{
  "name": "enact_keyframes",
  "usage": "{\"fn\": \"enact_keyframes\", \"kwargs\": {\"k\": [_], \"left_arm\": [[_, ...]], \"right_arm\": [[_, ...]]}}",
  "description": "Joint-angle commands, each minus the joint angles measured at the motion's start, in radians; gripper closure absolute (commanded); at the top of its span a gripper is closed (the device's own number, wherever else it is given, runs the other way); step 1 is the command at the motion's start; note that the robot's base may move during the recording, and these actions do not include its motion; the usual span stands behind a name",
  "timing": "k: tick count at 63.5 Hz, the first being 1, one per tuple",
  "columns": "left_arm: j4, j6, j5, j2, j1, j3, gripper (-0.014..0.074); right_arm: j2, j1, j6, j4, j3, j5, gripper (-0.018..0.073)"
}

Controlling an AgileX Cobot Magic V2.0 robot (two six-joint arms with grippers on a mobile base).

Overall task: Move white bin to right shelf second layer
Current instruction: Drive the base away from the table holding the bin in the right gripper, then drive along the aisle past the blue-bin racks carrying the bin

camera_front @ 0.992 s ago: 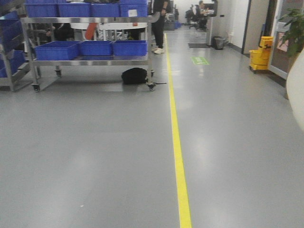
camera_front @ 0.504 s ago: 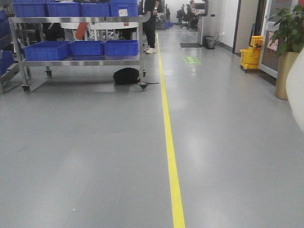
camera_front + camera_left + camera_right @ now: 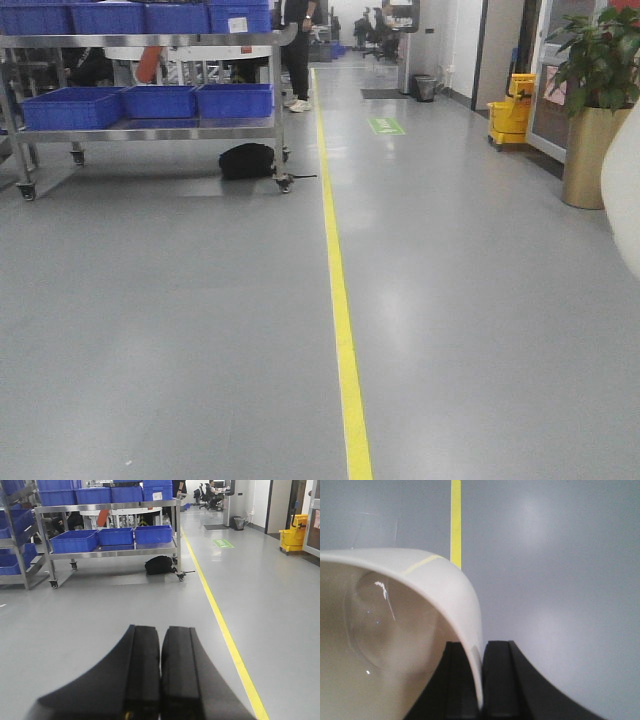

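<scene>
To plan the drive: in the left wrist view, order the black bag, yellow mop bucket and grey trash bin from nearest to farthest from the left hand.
From the left hand:
1. black bag, ahead, under the cart.
2. yellow mop bucket, far right.
3. grey trash bin, farthest, down the aisle.

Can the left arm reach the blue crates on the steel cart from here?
Probably not. Nothing blocks it, but the blue crates sit on the steel cart far across grey floor from the shut left gripper; the base would need to drive closer.
</scene>
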Motion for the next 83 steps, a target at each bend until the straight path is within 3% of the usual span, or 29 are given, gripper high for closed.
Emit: {"fn": "enact_keyframes", "kwargs": {"k": [1, 83], "left_arm": [[-0.006, -0.003, -0.084, -0.013, -0.004, 0.037, 0.0512], [-0.006, -0.003, -0.084, -0.013, -0.004, 0.037, 0.0512]], "right_arm": [[-0.002, -0.006, 0.0, 0.012, -0.028, -0.07, 0.0493], [-0.002, -0.006, 0.0, 0.012, -0.028, -0.07, 0.0493]]}}
